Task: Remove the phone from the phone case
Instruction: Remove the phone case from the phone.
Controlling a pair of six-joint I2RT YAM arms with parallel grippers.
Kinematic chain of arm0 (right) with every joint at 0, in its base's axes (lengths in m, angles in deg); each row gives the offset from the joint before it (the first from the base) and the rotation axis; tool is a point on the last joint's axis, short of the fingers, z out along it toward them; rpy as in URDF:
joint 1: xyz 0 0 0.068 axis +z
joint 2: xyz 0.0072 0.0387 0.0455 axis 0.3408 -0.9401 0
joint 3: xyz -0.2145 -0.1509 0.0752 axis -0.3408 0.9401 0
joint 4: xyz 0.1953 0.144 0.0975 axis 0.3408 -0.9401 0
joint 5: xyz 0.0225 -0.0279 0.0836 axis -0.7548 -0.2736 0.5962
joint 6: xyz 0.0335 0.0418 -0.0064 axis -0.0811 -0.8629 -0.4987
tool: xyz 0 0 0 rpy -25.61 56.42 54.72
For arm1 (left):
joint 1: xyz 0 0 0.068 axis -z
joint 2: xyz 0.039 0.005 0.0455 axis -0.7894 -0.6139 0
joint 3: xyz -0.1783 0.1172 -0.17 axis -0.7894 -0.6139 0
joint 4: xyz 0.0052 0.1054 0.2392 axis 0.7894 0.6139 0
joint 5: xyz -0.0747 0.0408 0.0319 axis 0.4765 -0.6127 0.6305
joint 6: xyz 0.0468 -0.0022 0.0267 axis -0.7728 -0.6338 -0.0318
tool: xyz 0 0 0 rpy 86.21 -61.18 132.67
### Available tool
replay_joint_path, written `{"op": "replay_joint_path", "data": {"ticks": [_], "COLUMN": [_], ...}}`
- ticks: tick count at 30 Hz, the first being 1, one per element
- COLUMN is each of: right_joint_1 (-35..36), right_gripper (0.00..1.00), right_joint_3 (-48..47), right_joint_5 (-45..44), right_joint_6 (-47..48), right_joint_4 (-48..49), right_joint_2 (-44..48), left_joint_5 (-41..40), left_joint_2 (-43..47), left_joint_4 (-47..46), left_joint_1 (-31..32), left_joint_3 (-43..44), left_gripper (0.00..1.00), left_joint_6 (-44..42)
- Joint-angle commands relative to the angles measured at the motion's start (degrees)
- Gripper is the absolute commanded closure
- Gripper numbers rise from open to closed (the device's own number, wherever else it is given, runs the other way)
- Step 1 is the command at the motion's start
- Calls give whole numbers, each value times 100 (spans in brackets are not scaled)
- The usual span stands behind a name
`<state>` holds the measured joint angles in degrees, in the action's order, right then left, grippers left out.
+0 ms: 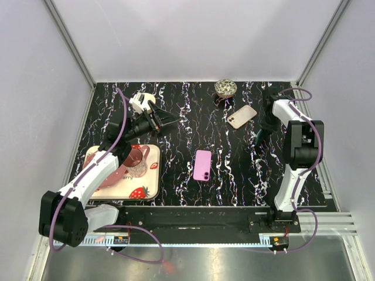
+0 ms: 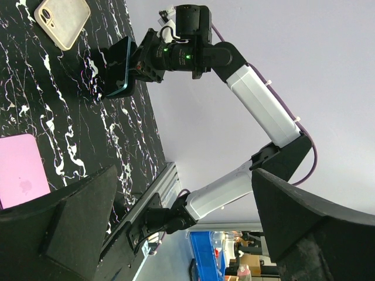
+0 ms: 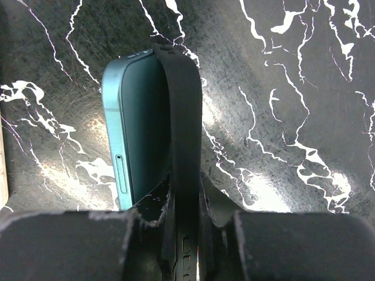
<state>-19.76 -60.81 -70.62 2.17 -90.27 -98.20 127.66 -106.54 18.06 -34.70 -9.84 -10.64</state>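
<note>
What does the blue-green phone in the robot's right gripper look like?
The teal phone has a glossy, metal-looking frame with rounded corners and a small slot on its side. It stands on edge over the black marbled table, clamped in the right gripper. A black case lies against its dark flat side, apparently partly peeled off.

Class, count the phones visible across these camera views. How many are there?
3. A pink phone lies mid-table, a beige phone lies near the far bowl, and a teal phone is held on edge in the right gripper, beside a black case. None else visible.
</note>
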Motion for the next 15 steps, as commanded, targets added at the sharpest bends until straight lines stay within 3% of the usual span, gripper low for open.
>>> {"op": "replay_joint_path", "data": {"ticks": [1, 3, 7, 15], "right_joint_1": [19, 19, 10, -227], "right_gripper": [100, 100, 87, 80], "right_joint_3": [143, 153, 310, 900], "right_joint_5": [-32, -22, 162, 637], "right_joint_6": [50, 50, -2, -336], "right_joint_4": [-66, -47, 49, 620], "right_joint_2": [67, -2, -283, -425], "left_joint_5": [121, 121, 130, 139], "left_joint_2": [80, 71, 54, 54], "left_joint_4": [-260, -269, -287, -260], "left_joint_1": [-29, -38, -29, -38], "left_joint_3": [-43, -35, -43, -26], "left_gripper": [1, 1, 1, 1], "left_joint_6": [7, 7, 24, 16]}}
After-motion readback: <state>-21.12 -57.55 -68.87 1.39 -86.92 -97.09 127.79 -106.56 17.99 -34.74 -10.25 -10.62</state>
